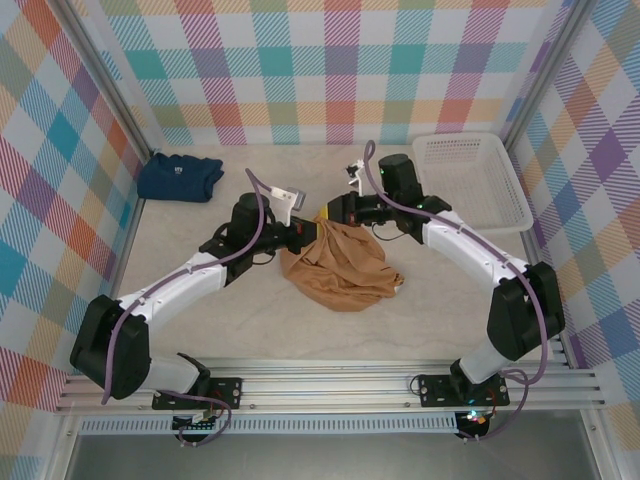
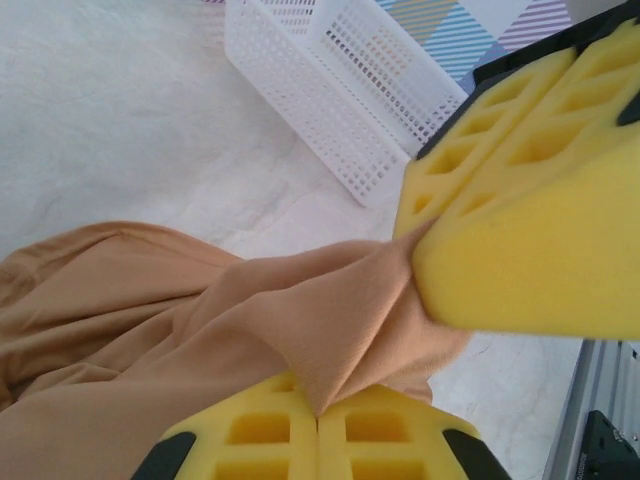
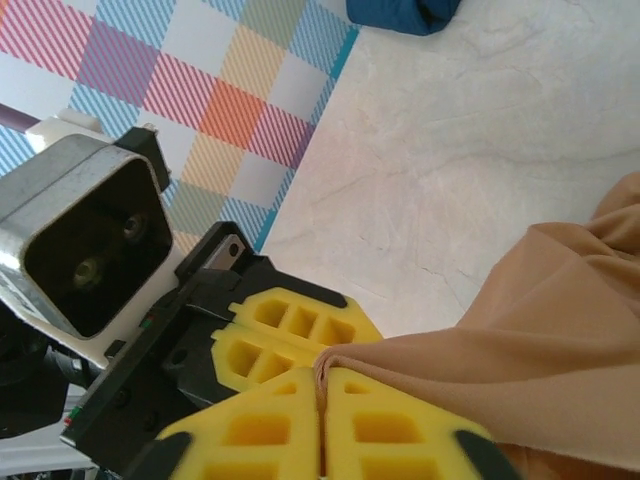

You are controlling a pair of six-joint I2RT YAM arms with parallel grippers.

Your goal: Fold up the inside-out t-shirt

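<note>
The inside-out t-shirt [image 1: 340,265] is a tan bunch at mid-table, its top edge lifted to where both grippers meet. My left gripper [image 1: 305,232] comes from the left, my right gripper [image 1: 325,213] from the right, tip to tip. In the left wrist view my left gripper [image 2: 318,415] is shut on a fold of the t-shirt [image 2: 150,330], and the right gripper's yellow pads [image 2: 530,230] press the same fold from above. In the right wrist view my right gripper [image 3: 322,395] is shut on a thin edge of the t-shirt [image 3: 560,340], with the left gripper's pads [image 3: 285,320] right behind.
A folded navy shirt [image 1: 180,177] lies at the back left, also seen as the navy shirt [image 3: 400,12] in the right wrist view. A white basket [image 1: 468,138] stands at the back right, close behind the grippers as the basket [image 2: 330,100]. Checked walls enclose three sides.
</note>
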